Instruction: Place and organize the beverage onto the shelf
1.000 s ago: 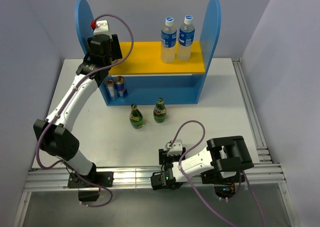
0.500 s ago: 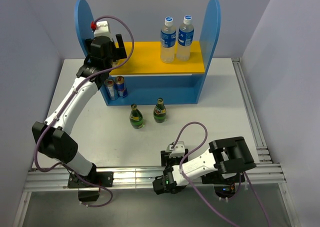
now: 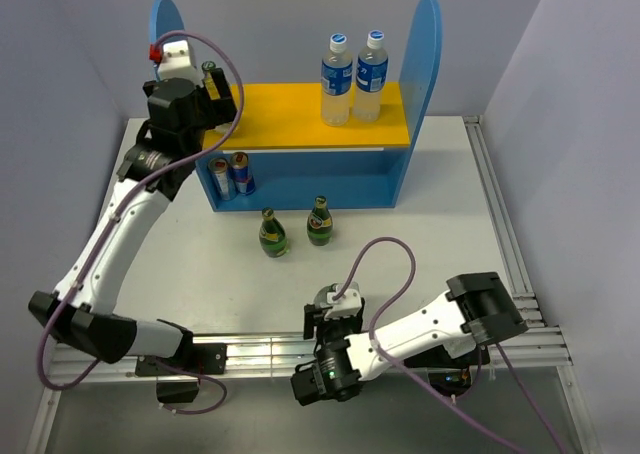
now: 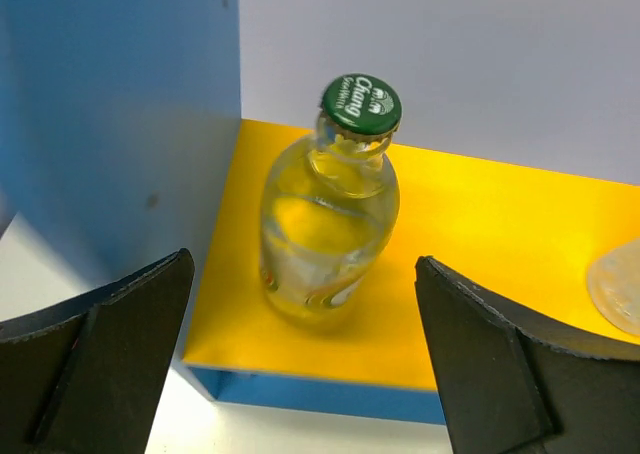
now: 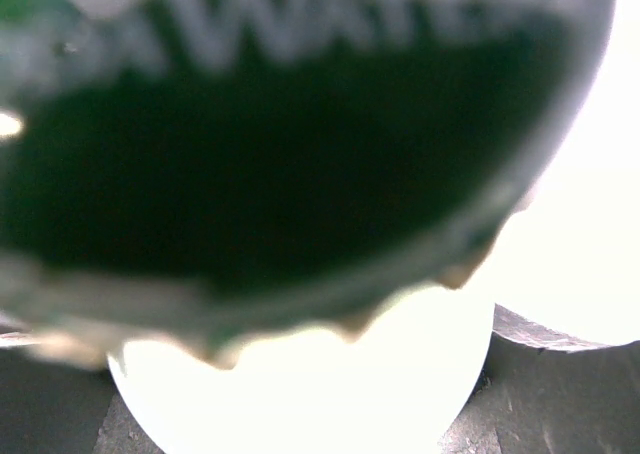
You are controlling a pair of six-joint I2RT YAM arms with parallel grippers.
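Note:
A clear glass bottle with a green cap (image 4: 330, 224) stands upright at the left end of the shelf's yellow upper board (image 4: 500, 264), beside the blue side panel (image 4: 120, 124). My left gripper (image 4: 303, 264) is open, its fingers wide on either side of the bottle and drawn back from it. From above, this gripper (image 3: 222, 94) hovers at the board's left end. My right gripper (image 3: 325, 302) is low at the near edge, and a green-capped glass bottle (image 5: 300, 154) fills its view, held lengthwise. Two blue-labelled plastic bottles (image 3: 353, 77) stand on the board.
Two dark green bottles (image 3: 271, 234) (image 3: 319, 222) stand on the table in front of the shelf (image 3: 430, 64). Two cans (image 3: 231, 177) sit at the left of the lower tier. Metal rails run along the near edge (image 3: 260, 354) and the right side (image 3: 505, 234).
My left gripper has opened, let go of the glass bottle on the upper board and drawn back to the left. My right arm has risen at the near edge.

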